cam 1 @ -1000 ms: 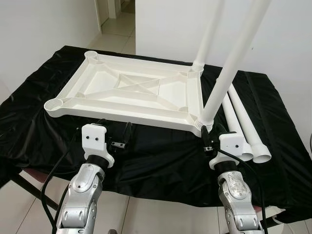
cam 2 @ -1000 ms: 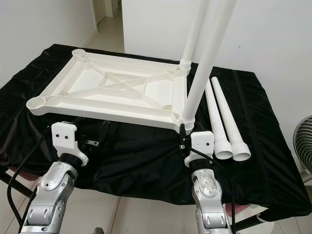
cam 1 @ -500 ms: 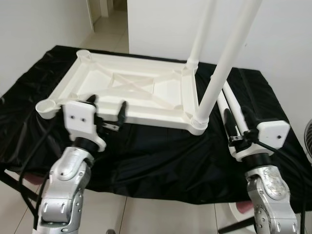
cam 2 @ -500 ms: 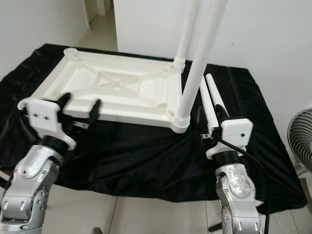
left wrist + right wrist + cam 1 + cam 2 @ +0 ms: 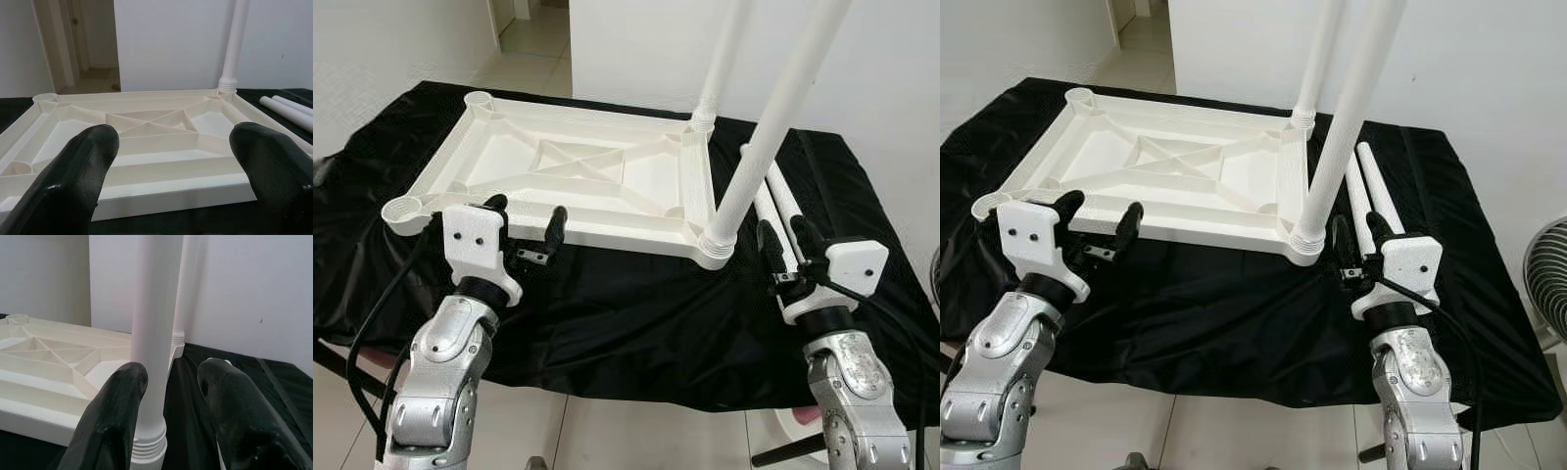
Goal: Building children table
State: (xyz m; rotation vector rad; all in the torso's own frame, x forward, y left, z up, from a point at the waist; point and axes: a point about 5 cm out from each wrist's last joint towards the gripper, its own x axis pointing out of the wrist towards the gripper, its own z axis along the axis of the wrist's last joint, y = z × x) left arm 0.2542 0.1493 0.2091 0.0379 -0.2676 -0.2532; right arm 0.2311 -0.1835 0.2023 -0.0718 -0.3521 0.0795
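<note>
A white plastic table top (image 5: 578, 176) lies upside down on a black cloth. Two white legs stand in its right corners, the near leg (image 5: 773, 117) and the far leg (image 5: 720, 59). Its left corner sockets (image 5: 403, 208) are empty. Two loose legs (image 5: 781, 201) lie on the cloth to the right. My left gripper (image 5: 526, 219) is open just before the top's near edge, its fingers (image 5: 73, 181) framing the ribbed underside. My right gripper (image 5: 783, 242) is open and empty, right of the near leg's base, over the loose legs' near ends; its fingers (image 5: 117, 416) frame that upright leg.
The black cloth (image 5: 607, 313) covers a work table whose front edge runs just before my arms. A white wall stands close behind, and a doorway opens at the far left. A fan (image 5: 1547, 294) stands on the tiled floor at the right.
Both arms have risen from below the table top's edge. My right gripper has stayed by the near leg's base. The camera has shifted.
</note>
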